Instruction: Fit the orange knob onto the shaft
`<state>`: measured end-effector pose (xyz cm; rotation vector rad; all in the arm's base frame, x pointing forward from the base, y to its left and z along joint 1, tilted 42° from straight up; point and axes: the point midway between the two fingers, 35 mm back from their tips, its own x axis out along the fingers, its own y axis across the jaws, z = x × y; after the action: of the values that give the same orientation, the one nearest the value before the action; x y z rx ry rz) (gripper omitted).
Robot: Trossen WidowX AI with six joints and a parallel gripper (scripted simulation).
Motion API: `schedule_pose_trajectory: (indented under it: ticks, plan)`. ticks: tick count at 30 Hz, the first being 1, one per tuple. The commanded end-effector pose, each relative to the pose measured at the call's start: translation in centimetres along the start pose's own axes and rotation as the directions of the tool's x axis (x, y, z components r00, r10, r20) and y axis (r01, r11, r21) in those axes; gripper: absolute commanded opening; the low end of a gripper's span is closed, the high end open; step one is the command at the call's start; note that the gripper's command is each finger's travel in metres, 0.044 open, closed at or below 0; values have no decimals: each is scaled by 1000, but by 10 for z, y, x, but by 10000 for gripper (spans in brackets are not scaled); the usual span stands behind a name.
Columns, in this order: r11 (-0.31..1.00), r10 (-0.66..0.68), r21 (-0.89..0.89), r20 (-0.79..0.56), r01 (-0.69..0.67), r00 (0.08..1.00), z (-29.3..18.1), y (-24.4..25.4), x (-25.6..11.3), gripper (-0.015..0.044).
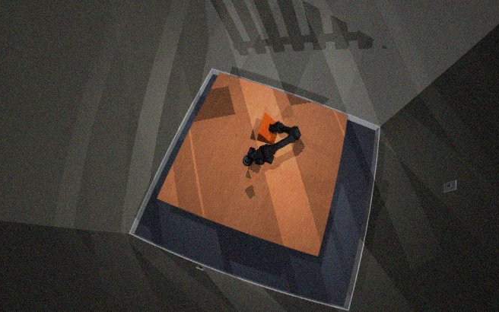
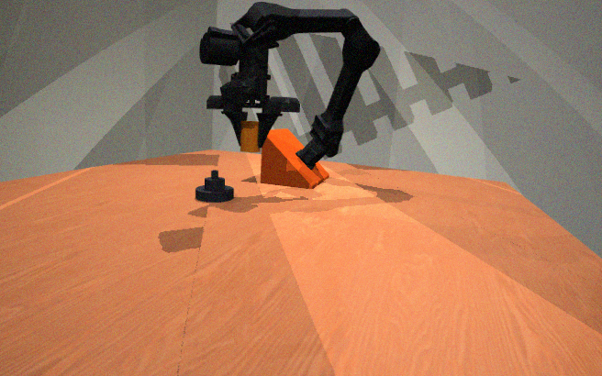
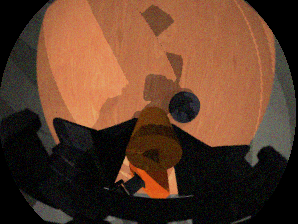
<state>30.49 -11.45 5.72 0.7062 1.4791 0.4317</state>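
Note:
The orange knob (image 2: 250,136) (image 3: 154,142) is upright between the fingers of my gripper (image 2: 250,143) (image 3: 153,124), which is shut on it. It hangs above the table, higher than the pedestal and to its right in the exterior view. An opening shows in the knob's near end in the wrist view; its flat side cannot be made out. The dark stepped round pedestal (image 2: 215,193) (image 3: 184,107) (image 1: 246,160) stands on the table with its thin shaft (image 2: 215,173) upright and bare. In the top view the arm partly covers the pedestal, and the knob cannot be made out.
An orange wedge-shaped block (image 1: 265,122) (image 2: 273,164) (image 3: 156,186) stands under the arm's base, behind and right of the pedestal in the exterior view. The wooden table (image 1: 236,197) (image 2: 387,280) carries patchy shadows and bright bands.

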Motion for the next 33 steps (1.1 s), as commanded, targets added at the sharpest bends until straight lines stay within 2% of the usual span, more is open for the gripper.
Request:
schedule_pose_trajectory:
  ticks: [1, 24, 33]
  plan:
    - [1000, -8, -4, 12, 8, 1000, 3, -16, 0, 0]
    - [1000, -2, -8, 12, 3, 1000, 3, -84, 23, 0]
    - [1000, -2, -9, 12, 2, 1000, 3, -86, 33, 0]
